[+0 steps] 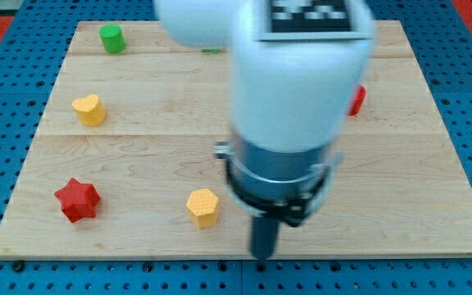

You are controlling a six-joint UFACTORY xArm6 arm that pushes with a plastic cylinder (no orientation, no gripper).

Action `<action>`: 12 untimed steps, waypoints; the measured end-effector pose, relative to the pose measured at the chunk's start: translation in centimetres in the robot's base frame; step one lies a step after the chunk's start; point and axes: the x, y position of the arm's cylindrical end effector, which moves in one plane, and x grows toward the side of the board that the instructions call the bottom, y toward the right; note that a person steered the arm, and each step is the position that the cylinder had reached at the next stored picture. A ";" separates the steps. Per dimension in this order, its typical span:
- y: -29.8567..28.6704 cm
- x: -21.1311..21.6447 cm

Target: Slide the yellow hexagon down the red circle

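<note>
My tip (264, 254), the lower end of a straight dark rod, stands near the bottom edge of the worktop (433, 172), just to the view's right of the yellow hexagon (203, 206) and apart from it; the rod has no fingers, so there is nothing to release, clench or grasp. The yellow hexagon lies near the bottom edge, slightly left of centre. A red block (356, 100), only partly visible behind the white arm housing and probably the red circle, sits toward the right edge, well apart from the hexagon. A red star (77, 199) lies near the bottom left corner, a yellow heart-like block (89, 109) near the left edge, and a green cylinder (111, 38) near the top left corner; a sliver of another green block (211, 50) shows at the top edge. To do the step well, the tip likely should pass round to the hexagon's left side and push rightward through its centre, so that it does not spin aside, stopping below the red block.
</note>
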 end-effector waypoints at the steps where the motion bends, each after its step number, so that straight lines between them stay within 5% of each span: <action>1: -4.9 -0.4; 4: -4.0 -3.8; 5: -1.0 -8.4; 6: 0.0 -6.6; 7: -1.1 -2.9; 8: -6.1 -4.1; 10: -6.4 -10.3; 12: 2.6 -11.8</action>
